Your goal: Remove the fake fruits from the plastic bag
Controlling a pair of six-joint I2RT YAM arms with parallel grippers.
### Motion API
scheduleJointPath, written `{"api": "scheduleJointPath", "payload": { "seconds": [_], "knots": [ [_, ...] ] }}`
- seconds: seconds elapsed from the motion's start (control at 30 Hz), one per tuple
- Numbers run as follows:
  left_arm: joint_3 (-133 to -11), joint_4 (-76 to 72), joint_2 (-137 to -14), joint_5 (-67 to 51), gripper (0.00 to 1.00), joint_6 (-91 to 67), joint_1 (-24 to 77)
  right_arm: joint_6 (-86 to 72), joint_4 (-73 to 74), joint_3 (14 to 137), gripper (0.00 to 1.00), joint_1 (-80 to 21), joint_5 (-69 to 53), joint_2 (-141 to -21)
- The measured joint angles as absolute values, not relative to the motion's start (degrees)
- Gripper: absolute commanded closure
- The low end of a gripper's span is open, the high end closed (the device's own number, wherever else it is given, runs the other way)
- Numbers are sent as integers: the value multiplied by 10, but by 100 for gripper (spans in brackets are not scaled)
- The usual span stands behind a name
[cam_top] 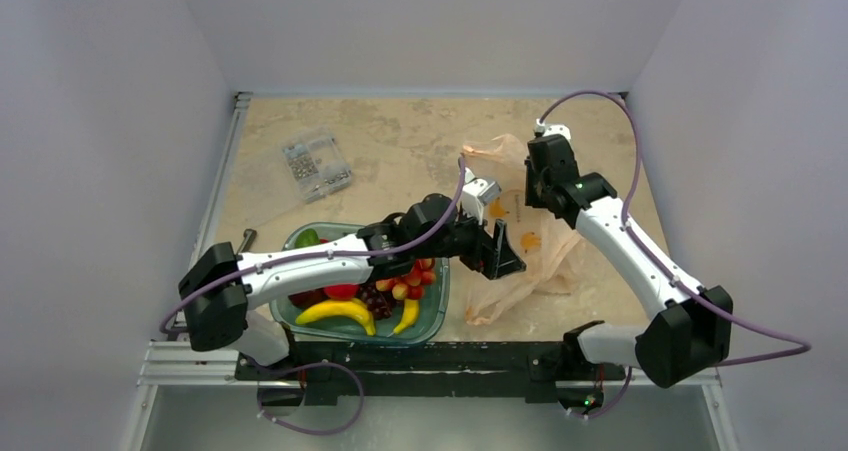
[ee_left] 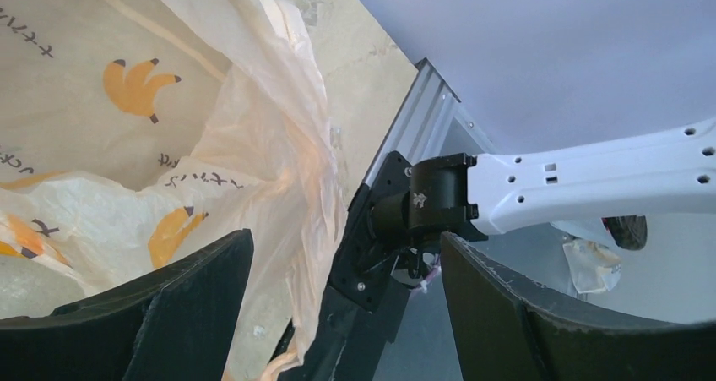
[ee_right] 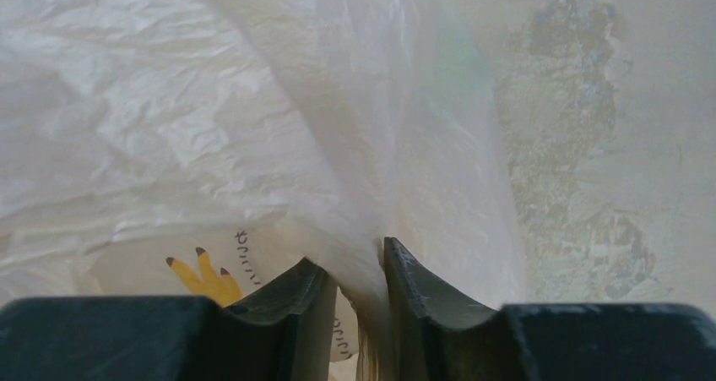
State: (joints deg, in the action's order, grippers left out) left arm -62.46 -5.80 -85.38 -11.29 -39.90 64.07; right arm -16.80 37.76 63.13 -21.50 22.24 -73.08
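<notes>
The peach-pink plastic bag (cam_top: 545, 256) lies crumpled right of centre; it also shows in the left wrist view (ee_left: 253, 144) and the right wrist view (ee_right: 211, 127). My right gripper (cam_top: 540, 186) is shut on a fold of the bag's upper edge (ee_right: 363, 267). My left gripper (cam_top: 497, 251) is open and empty over the bag's left side, jaws wide apart (ee_left: 346, 313). Fake fruits lie in the teal tray (cam_top: 432, 316): a red-and-yellow berry bunch (cam_top: 405, 283), a red ball (cam_top: 341, 291), a green ball (cam_top: 307, 238). A green fruit shows faintly inside the bag.
Two yellow bananas (cam_top: 336, 312) and a dark grape bunch (cam_top: 375, 299) share the tray. A clear box of small parts (cam_top: 316, 164) sits at the back left. A dark tool (cam_top: 246, 241) lies by the table's left rail.
</notes>
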Motion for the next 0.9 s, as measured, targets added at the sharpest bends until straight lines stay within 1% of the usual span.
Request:
{"api": "scheduleJointPath", "payload": {
  "seconds": [0.17, 0.23, 0.37, 0.47, 0.53, 0.6, 0.77, 0.9],
  "knots": [
    [-630, -57, -879, -100, 25, -394, 636, -143, 356, 624, 85, -217, 195, -720],
    [-649, -41, -899, -92, 30, -387, 634, -130, 351, 619, 87, -217, 177, -707],
    [-680, -17, -927, -65, 36, -369, 634, -99, 334, 608, 89, -217, 110, -663],
    [-680, -16, -928, -50, 42, -368, 630, -74, 316, 587, 94, -218, 47, -624],
    [-676, -25, -927, -42, 46, -369, 627, -59, 309, 570, 100, -218, 8, -600],
    [-667, -37, -927, -37, 51, -371, 625, -47, 305, 556, 100, -218, -27, -580],
    [-618, -77, -927, -10, 51, -390, 624, -36, 293, 530, 100, -219, -106, -542],
    [-600, -87, -936, 17, 49, -394, 627, -37, 280, 529, 100, -221, -144, -536]
  ]
}}
